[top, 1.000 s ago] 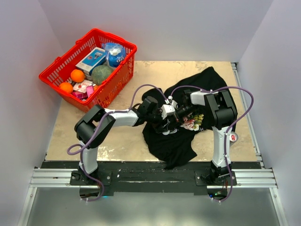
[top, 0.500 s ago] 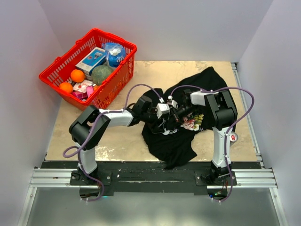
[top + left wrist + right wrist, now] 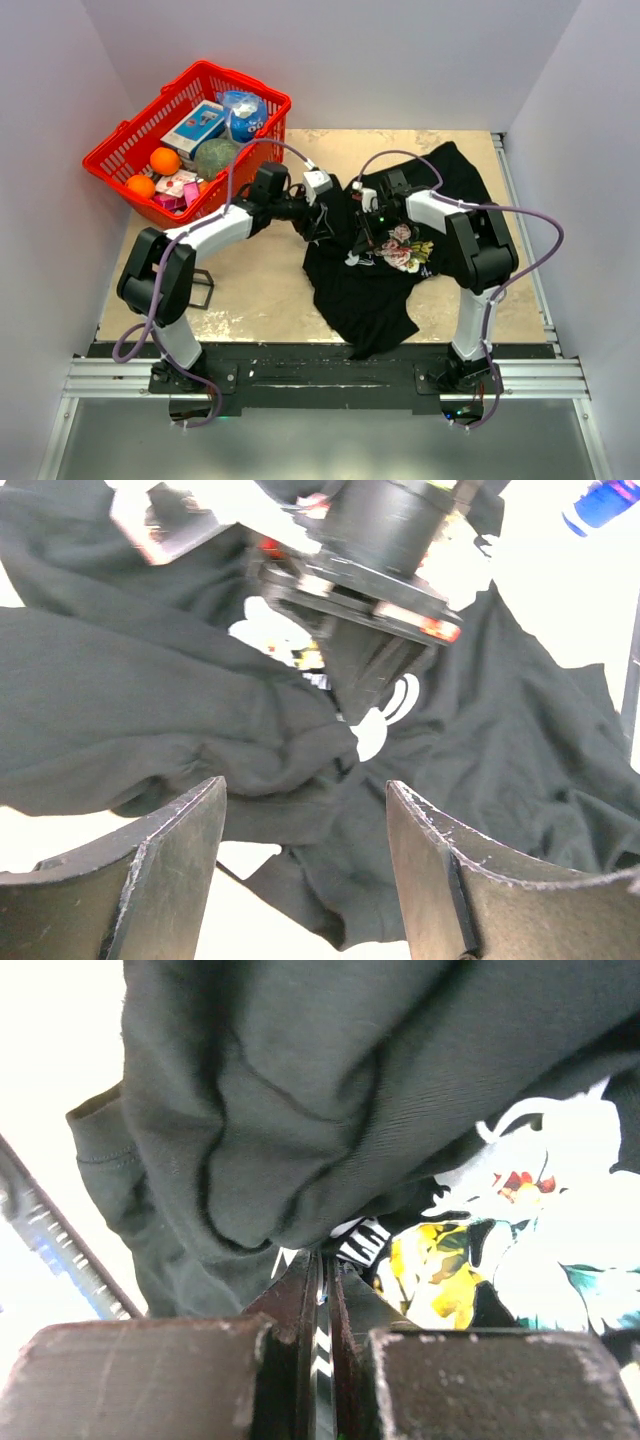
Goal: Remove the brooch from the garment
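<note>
**Right hand pinches the shirt, left hand open beside it**

A black garment (image 3: 375, 295) lies rumpled at the centre of the counter (image 3: 260, 290), its floral print (image 3: 402, 250) facing up just right of the middle. The right hand (image 3: 362, 232) presses down at the print's left edge. In its wrist view its fingers (image 3: 290, 1295) are drawn to a thin slit, nipping a bunched fold of the black cloth. The left hand (image 3: 305, 785) reaches in from the left of the frame, spread wide and holding nothing, with the shirt's dark folds and the other hand between its fingers. I can't make out the brooch in any view. There is white lettering (image 3: 360, 1245) beside the print, too blurred to read. A red basket (image 3: 120, 160) in the upper left holds oranges (image 3: 165, 160) and a blue-and-white box (image 3: 195, 125); its label is too small to read.
</note>
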Available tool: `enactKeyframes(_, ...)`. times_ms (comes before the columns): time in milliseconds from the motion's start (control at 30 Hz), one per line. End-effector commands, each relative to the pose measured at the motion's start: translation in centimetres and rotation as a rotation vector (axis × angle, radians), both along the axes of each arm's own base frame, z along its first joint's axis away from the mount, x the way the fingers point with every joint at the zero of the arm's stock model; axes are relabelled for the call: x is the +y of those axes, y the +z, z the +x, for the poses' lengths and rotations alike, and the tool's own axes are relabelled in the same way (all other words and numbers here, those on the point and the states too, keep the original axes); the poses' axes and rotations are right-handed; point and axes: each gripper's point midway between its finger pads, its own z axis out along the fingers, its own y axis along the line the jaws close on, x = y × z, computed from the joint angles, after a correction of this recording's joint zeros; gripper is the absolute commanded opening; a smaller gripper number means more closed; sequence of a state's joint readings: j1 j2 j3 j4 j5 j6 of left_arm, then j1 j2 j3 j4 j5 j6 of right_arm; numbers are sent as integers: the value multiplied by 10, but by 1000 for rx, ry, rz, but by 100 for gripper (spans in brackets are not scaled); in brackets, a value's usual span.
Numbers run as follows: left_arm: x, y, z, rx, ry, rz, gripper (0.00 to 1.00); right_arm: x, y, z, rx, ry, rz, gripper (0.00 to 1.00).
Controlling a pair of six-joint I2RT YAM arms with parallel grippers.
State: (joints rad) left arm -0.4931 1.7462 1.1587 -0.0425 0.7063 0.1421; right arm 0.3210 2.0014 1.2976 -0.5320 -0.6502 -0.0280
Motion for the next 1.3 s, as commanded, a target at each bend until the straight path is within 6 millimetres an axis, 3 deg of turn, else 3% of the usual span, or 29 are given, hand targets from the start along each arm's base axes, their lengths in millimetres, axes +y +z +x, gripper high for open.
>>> enactKeyframes(0,10,41,24,-110,58,-26,69,-2,28,47,-302,-73,-99,0)
enactKeyframes(133,19,52,40,-148,112,-28,69,-1,65,69,-475,-122,-149,0)
enactKeyframes(267,19,65,48,-172,134,-71,69,8,101,75,-629,-118,-222,0)
enactKeyframes(467,20,87,54,-190,183,-140,68,-4,126,78,-796,-236,-357,0)
enactKeyframes(633,30,105,57,-210,210,-169,68,-6,121,85,-792,-362,-375,0)
enactKeyframes(767,38,110,57,-226,232,-171,67,-2,139,118,-858,-400,-359,0)
enactKeyframes(800,38,110,56,-228,233,-171,67,14,160,127,-875,-360,-267,0)
enactKeyframes(833,40,109,54,-226,233,-171,67,14,158,133,-849,-331,-227,0)
enactKeyframes(867,39,110,51,-206,237,-187,67,20,172,138,-854,-305,-166,0)
enactKeyframes(933,38,111,44,-204,211,-196,67,36,173,124,-815,-117,-44,0)
enactKeyframes(1033,35,111,34,-216,147,-193,66,40,179,104,-780,41,42,0)
enactKeyframes(1067,35,108,31,-228,124,-181,65,47,189,89,-778,106,115,0)
enactKeyframes(1267,33,102,20,-251,27,-157,59,53,224,52,-863,298,248,0)
